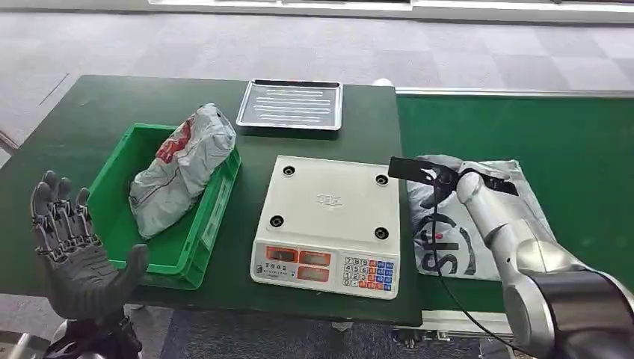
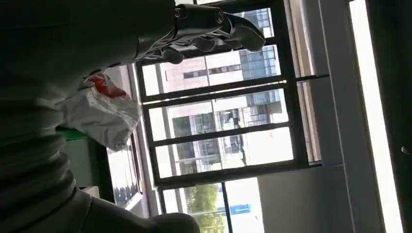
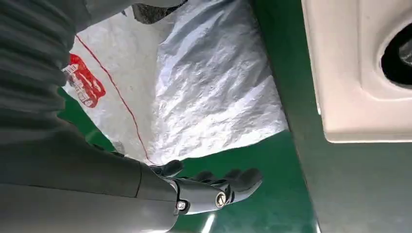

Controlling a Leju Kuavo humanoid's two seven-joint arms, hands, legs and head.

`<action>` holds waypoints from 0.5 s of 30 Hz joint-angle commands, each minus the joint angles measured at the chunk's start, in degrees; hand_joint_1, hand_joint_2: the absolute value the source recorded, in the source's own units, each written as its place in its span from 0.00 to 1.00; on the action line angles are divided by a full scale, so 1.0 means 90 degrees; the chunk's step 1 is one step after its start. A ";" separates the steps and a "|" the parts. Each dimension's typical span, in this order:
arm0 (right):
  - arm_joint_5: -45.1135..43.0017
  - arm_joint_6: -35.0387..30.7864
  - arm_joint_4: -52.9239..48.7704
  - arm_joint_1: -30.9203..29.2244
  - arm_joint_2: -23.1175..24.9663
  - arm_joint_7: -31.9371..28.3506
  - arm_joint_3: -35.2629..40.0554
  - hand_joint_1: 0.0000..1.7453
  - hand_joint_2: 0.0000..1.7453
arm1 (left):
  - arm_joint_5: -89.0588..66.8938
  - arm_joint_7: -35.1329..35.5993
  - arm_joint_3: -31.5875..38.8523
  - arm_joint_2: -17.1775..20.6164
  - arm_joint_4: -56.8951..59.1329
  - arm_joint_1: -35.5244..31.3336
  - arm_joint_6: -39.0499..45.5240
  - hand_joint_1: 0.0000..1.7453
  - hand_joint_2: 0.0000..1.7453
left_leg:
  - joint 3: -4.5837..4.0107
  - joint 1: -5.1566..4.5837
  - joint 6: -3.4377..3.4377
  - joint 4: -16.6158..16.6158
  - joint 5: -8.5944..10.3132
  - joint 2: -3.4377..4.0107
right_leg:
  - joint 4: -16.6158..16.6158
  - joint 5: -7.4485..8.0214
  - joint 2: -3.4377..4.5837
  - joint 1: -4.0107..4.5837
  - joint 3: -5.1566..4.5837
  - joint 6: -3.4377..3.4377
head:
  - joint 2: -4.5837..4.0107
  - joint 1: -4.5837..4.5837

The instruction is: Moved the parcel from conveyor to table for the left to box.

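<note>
Parcel (image 1: 478,224) lies flat on the conveyor (image 1: 583,164) at three o'clock under my right hand (image 1: 441,176), fingers apart above it; green bin (image 1: 196,247) at nine o'clock holds another bag (image 1: 179,168); left hand (image 1: 75,254) raised, fingers spread, empty.

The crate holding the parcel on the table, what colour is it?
The crate is bright green, clearest in the head view, with a grey parcel in it.

The left hand (image 1: 78,258) is raised at about 8 o'clock in the head view, palm up and facing forward, its fingers (image 1: 54,209) upright and apart, thumb out toward 3 o'clock, holding nothing. The right arm (image 1: 523,262) comes in from 5 o'clock and reaches toward 11 o'clock; the right hand (image 1: 441,176) points down at its end, fingers (image 3: 233,179) extended and slightly spread.
</note>
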 commanded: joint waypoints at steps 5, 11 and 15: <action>-0.0350 -0.1282 0.0057 -0.0111 -0.0287 0.0981 0.0451 0.00 1.00 | -0.0048 0.0025 0.0378 -0.0053 -0.0059 0.0174 0.0073 0.00 1.00 | 0.0022 0.0003 0.0003 -0.0011 -0.0003 -0.0006 | -0.0017 -0.0004 -0.0008 0.0004 0.0026 -0.0006 | 0.0000 0.0000; 0.0105 -0.0940 0.0122 -0.0349 -0.0760 0.1398 0.1268 0.00 1.00 | -0.0045 0.0029 0.0241 -0.0119 -0.0053 0.0241 0.0175 0.00 1.00 | 0.0014 -0.0003 0.0005 -0.0005 -0.0006 0.0006 | -0.0007 -0.0003 0.0006 -0.0004 0.0012 -0.0003 | 0.0000 0.0000; -0.0160 -0.0493 0.0041 -0.0349 -0.1019 0.0859 0.1485 0.00 1.00 | -0.0051 0.0024 0.0221 -0.0075 0.0060 0.0205 0.0222 0.00 1.00 | 0.0012 -0.0005 0.0009 -0.0005 -0.0005 -0.0005 | -0.0005 -0.0004 -0.0007 -0.0006 0.0012 -0.0005 | 0.0000 0.0000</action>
